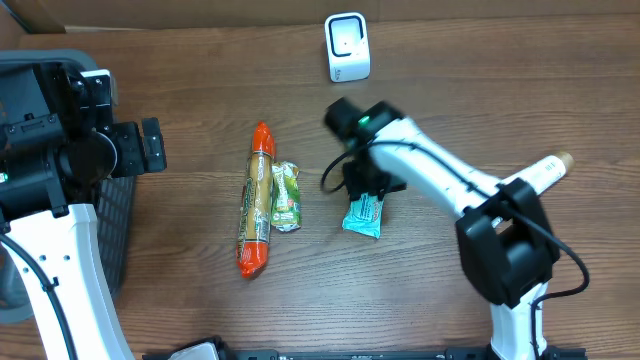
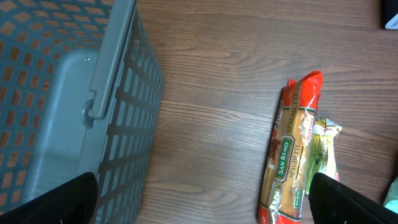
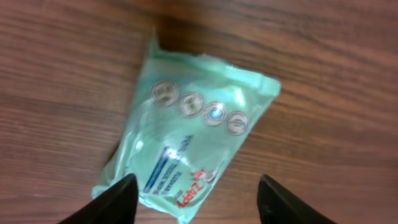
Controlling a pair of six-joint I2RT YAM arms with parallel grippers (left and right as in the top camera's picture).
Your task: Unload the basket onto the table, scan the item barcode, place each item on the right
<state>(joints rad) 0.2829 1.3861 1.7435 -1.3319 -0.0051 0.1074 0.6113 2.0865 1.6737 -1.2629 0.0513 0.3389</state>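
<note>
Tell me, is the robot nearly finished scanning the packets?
Done: nothing shows a finished scan. In hand: the right fingers stand open over the teal packet, which lies flat on the table. To do: grip it, lift it, show its barcode to the white scanner. The spaghetti pack and green packet lie further off, maybe waiting too.

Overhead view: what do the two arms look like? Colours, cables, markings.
Left arm and right arm: white links, black joint housings. Thin black cables run along the links. A small green light glows near the right wrist. In the wrist views the fingers are plain black, tapered. No readable markings.
</note>
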